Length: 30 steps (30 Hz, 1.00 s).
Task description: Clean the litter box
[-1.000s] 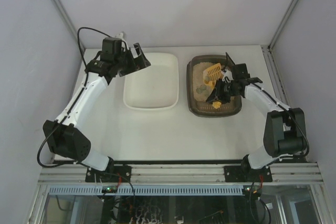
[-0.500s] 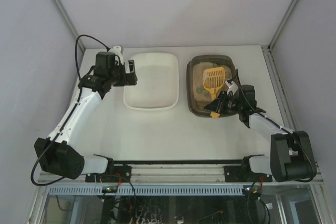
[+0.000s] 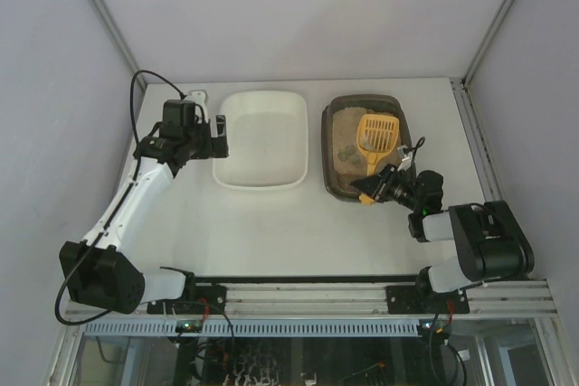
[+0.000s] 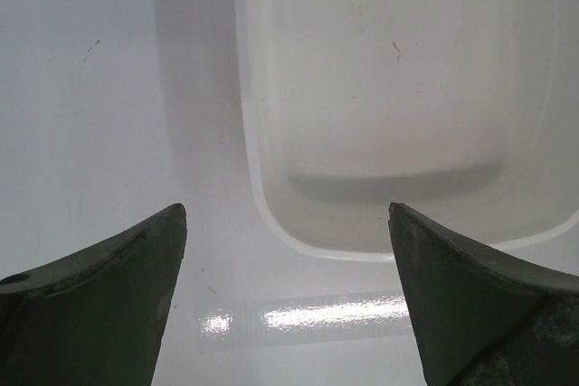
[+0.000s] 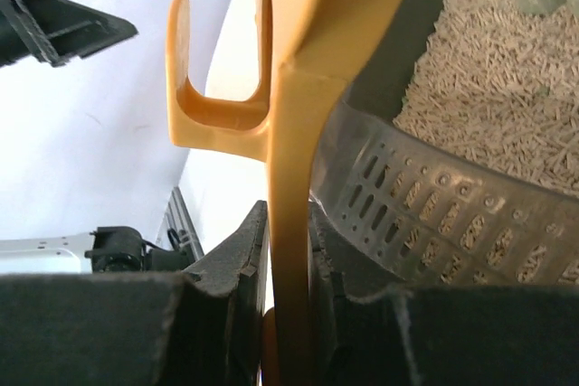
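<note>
right fingers clamp the handle of the yellow scoop, its head up over the litter box, prob. to sift clumps. box sits on desk just right of white tub; left fingers gape wide nr tub's edge, holding nothing.

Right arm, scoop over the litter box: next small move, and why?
Probably dip the yellow slotted plastic scoop toward the greenish clumps: the right gripper is shut on its handle, its head over the beige litter in the dark brown plastic litter box, clumps beside it.
</note>
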Available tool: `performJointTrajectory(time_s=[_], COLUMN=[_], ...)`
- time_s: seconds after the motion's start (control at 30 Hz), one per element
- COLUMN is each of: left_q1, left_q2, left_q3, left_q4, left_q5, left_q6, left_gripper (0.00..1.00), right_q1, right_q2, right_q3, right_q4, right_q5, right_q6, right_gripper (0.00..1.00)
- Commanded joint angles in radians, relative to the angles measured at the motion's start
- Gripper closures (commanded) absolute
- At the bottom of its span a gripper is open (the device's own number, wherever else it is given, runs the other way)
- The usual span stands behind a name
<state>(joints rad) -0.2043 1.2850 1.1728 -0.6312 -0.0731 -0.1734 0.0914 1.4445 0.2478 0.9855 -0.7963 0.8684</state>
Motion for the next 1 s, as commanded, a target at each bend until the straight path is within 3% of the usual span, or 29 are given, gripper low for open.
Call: performJointTrajectory(time_s=[0.0,0.43,0.67,0.73,0.77,0.83,0.9,0.97], left_q1=[0.006,0.009,0.009,0.010,0.010,0.010,0.011,0.012], left_q2=[-0.037,-0.032,-0.036,-0.037,-0.037,-0.034,-0.029,-0.029], left_q3=[-0.018,-0.025,-0.031,-0.033,-0.033,-0.033,-0.032,-0.034], left_q4=[0.037,0.040,0.039,0.041,0.040,0.037,0.030,0.029], left_q5=[0.003,0.025,0.029,0.030,0.030,0.044,0.071,0.091], left_q6=[0.011,0.009,0.010,0.012,0.013,0.012,0.012,0.014], left_gripper=[0.04,0.05,0.05,0.05,0.05,0.05,0.05,0.05], right_q1=[-0.016,-0.012,-0.046,-0.005,0.022,0.016,-0.074,-0.115], right_q2=[0.070,0.236,0.089,0.006,-0.037,-0.098,-0.110,-0.088], right_q3=[0.001,0.106,0.127,0.206,0.241,0.241,0.171,0.166], right_q4=[0.429,0.448,0.039,-0.374,-0.497,-0.537,-0.380,-0.374], right_q5=[-0.041,-0.131,-0.045,0.022,0.060,0.066,0.010,-0.030], right_q6=[0.183,0.345,0.146,-0.024,-0.107,-0.130,-0.006,0.028], right_gripper=[1.00,1.00,1.00,1.00,1.00,1.00,1.00,1.00])
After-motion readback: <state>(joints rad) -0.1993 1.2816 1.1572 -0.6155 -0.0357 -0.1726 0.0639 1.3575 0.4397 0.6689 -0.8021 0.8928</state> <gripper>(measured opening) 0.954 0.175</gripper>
